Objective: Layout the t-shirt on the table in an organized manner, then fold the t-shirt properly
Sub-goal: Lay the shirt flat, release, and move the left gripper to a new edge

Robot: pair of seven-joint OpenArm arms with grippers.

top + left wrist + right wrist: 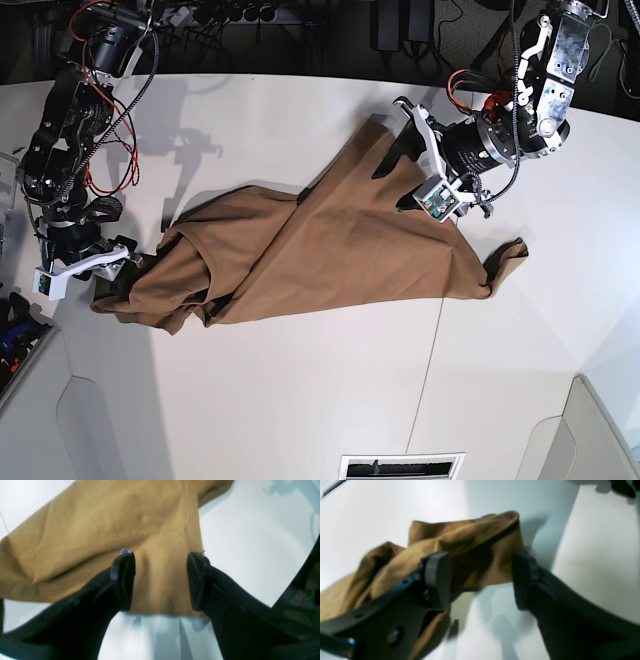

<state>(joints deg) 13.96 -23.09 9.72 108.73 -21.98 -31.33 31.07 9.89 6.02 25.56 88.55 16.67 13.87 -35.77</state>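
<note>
- The left hand (161,580) is seen spread wide, both fingers (123,580) poised over a narrow strip of the t-shirt (105,537); nothing is gripped between them.
- In the left wrist view, the cloth's lower hem is found just below the fingertips, with bare tabletop (250,542) beyond it and to the right of the strip's side edge.
- The right hand (481,580) is likewise held open, one finger (437,577) in front of a bunched fold of the t-shirt (470,545), the other beside the fold's edge over the white surface; whether the cloth is touched cannot be told.
- In the base view, the left hand (432,165) is placed at the upper right corner of the t-shirt (330,245), and the right hand (85,265) at its lower left end.
- The garment is laid crumpled in a diagonal band across the middle of the tabletop (300,400), with overlapping folds on the left and a loose tip pointing out at the right.
- Wide bare surface is left in front of the shirt's lower edge and to its right; a thinner band is left behind it, below the dark cables (230,15) along the far edge.
- A thin seam is seen running down the tabletop from the shirt's right portion.
</note>
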